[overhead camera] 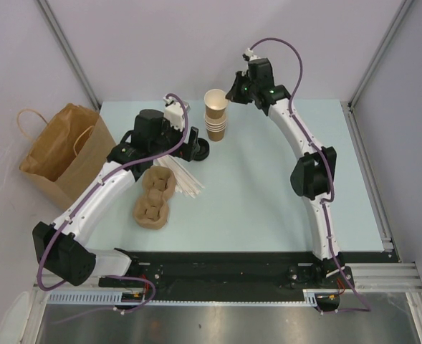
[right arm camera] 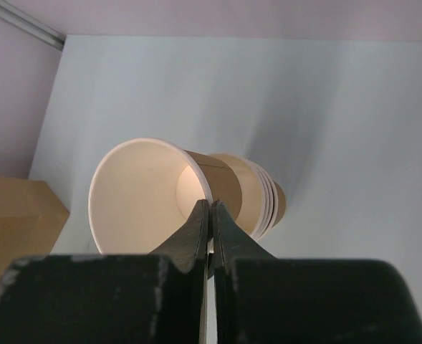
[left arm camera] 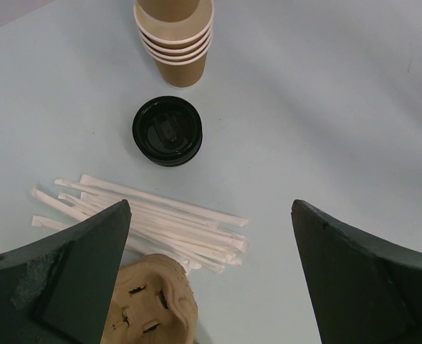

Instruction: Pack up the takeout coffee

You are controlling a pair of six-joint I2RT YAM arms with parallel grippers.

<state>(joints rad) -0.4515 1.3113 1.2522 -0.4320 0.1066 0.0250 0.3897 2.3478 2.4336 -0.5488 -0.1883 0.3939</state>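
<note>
No cup with a black lid is in view. A stack of lidless tan cups (overhead camera: pixel 216 123) stands at the back middle of the table. My right gripper (overhead camera: pixel 233 92) is shut on the rim of the top lidless cup (right arm camera: pixel 139 193), one finger inside and one outside, and holds it tilted and partly out of the stack (right arm camera: pixel 266 199). A small stack of black lids (left arm camera: pixel 167 131) lies on the table near the cups. My left gripper (left arm camera: pixel 211 208) is open and empty, hovering above the table just short of the lids (overhead camera: pixel 202 150).
White wrapped straws (left arm camera: pixel 153 215) lie in a loose bunch beside two brown pulp cup carriers (overhead camera: pixel 154 197). A large brown paper bag with handles (overhead camera: pixel 64 154) stands open at the table's left edge. Grey walls enclose the back and sides.
</note>
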